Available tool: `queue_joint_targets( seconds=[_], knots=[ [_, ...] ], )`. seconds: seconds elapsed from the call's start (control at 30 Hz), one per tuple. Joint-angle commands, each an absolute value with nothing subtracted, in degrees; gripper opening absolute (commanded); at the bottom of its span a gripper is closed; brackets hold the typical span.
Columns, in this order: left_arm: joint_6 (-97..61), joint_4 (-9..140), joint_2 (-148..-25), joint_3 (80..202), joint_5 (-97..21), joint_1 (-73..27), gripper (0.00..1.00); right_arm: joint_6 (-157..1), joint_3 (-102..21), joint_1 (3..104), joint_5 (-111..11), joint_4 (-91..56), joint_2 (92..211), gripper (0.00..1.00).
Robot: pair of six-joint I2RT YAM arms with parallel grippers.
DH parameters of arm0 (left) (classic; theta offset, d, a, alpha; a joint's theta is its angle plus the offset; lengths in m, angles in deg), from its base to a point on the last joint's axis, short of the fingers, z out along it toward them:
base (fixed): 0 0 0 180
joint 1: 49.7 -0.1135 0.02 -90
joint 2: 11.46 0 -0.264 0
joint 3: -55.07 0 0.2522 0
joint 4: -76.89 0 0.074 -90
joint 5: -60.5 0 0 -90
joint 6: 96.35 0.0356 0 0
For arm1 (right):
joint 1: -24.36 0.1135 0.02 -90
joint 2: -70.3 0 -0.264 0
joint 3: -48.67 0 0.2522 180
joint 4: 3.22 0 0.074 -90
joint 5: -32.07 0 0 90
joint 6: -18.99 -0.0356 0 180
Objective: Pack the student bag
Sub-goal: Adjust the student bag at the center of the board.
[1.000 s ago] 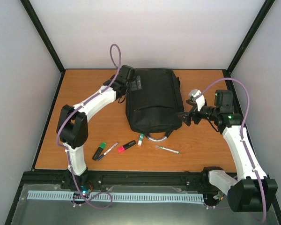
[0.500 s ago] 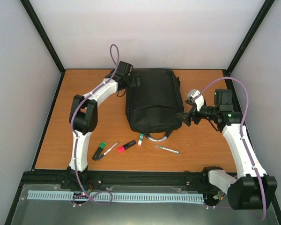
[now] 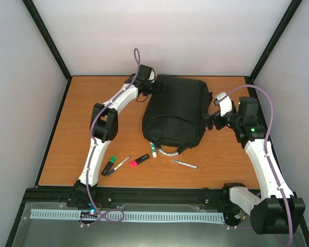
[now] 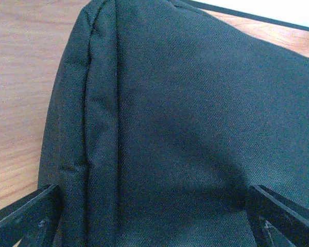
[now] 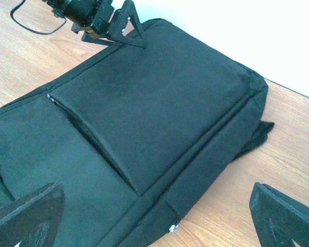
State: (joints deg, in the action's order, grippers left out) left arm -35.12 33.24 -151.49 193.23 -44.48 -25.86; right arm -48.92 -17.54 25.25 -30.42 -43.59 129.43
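The student bag (image 3: 177, 110), a large black backpack, lies flat in the middle of the table, its grey loop handle (image 3: 170, 151) at the near end. My left gripper (image 3: 157, 87) is open at the bag's far left corner. In the left wrist view (image 4: 152, 194) its fingers (image 4: 28, 216) stand wide apart over the bag's fabric (image 4: 185, 113). My right gripper (image 3: 209, 121) is open at the bag's right edge. In the right wrist view (image 5: 157, 191) it hovers over the bag's side seam (image 5: 144, 118), near a zipped front pocket (image 5: 87, 128). The left gripper (image 5: 105, 20) shows there too.
Near the front of the table lie a green marker (image 3: 109, 164), a thin pen (image 3: 121, 164), a red highlighter (image 3: 139, 160), a small green-and-white marker (image 3: 153, 150) and a silver pen (image 3: 184, 164). Walls enclose the wooden table (image 3: 92, 103).
The left arm has stretched farther and its gripper has moved right onto the bag's far left corner. The bag has shifted and turned a little to the right. The right gripper has moved slightly farther back.
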Motion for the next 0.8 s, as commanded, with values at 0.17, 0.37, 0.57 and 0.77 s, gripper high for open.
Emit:
queue_joint_targets(
  seconds=[0.17, 0.37, 0.57, 0.77],
  knots=[
    [-32.52, 32.36, -158.54, 206.76, -53.05, -18.23, 1.00, -50.51, -18.33, 25.25, -31.74, -44.22, 133.01, 1.00],
    [-29.48, 29.74, -154.33, 207.49, -51.47, -17.51, 1.00, -50.07, -18.38, 25.24, -31.00, -44.54, 133.29, 1.00],
    [-17.22, 25.83, -141.75, 199.67, -38.87, -14.38, 1.00, -48.30, -18.35, 25.24, -28.33, -45.03, 133.70, 1.00],
    [-17.80, 40.97, -123.70, 173.58, -34.66, -12.48, 1.00, -48.52, -17.26, 25.24, -30.62, -43.53, 131.36, 1.00]
  ],
)
